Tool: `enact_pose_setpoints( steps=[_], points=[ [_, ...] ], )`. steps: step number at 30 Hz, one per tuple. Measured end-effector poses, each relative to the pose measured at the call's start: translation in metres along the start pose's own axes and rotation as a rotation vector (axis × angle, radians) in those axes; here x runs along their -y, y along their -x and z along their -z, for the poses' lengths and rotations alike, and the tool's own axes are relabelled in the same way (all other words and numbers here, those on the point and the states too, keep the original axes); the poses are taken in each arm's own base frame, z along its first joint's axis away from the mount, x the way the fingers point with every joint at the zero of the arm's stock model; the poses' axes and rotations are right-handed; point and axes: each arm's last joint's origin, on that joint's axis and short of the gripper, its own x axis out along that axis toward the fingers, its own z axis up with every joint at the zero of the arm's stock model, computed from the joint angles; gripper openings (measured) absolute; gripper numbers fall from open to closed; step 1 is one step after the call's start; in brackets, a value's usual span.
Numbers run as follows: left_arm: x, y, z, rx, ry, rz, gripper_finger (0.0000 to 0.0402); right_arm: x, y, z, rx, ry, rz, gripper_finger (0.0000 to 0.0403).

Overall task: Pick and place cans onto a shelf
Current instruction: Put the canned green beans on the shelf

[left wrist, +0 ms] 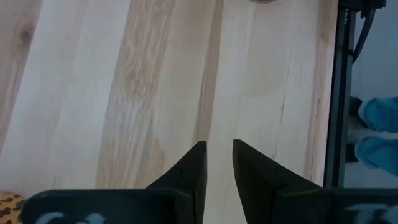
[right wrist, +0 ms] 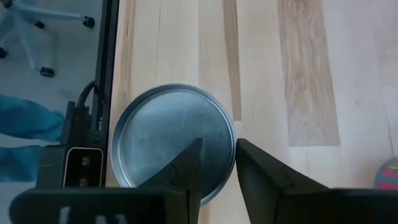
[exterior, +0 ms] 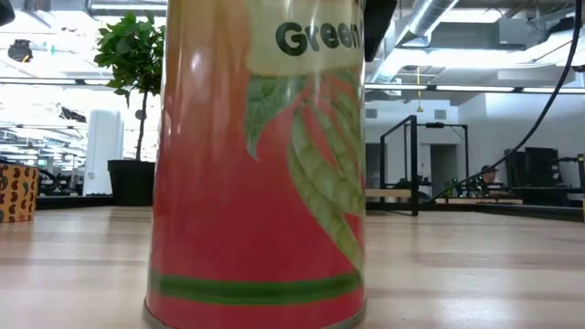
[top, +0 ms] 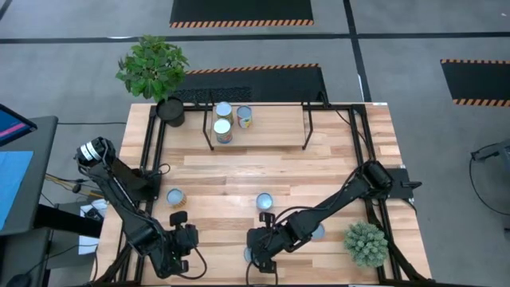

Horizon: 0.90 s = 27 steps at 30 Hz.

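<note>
- The small cylindrical tin with a silvery round top point(right wrist: 173, 142) stands at the table's near edge, directly under the right gripper point(right wrist: 217, 163), whose fingers are nearly closed over the lid, holding nothing.
- We judge it rigid, smooth-walled, moderately heavy; best gripped across the side wall with fingers spread wider.
- We count three cans on the black-framed wooden-board shelf point(top: 263, 119) and about four on the table.
- Left gripper point(left wrist: 217, 162) waits near the front edge, fingers narrow, empty.
</note>
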Motion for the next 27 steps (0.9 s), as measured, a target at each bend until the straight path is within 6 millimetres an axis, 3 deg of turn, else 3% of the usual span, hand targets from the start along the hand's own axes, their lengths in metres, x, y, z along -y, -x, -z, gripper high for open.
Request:
enact_pose_setpoints(
  steps=[5,12,17,20,27],
  points=[
    [0.000,0.000,0.000,0.000,-0.001,0.000,0.0064,0.000,0.000,0.001,-0.007,0.001,-0.002,0.0104],
    [0.000,0.000,0.000,0.000,-0.001,-0.001,0.0064,0.005,-0.001,-0.002,-0.009,-0.008,-0.001,0.0013],
    [0.000,0.000,0.000,0.000,-0.001,0.000,0.0064,0.015,0.002,-0.017,0.006,-0.019,-0.003,0.0006],
    [0.000,0.000,0.000,0.000,-0.001,0.000,0.0064,0.021,0.014,-0.037,0.044,0.032,-0.006,0.0005],
    [0.000,0.000,0.000,0.000,-0.005,0.000,0.0064,0.047,0.066,-0.085,0.122,0.109,0.025,0.0003]
  ],
)
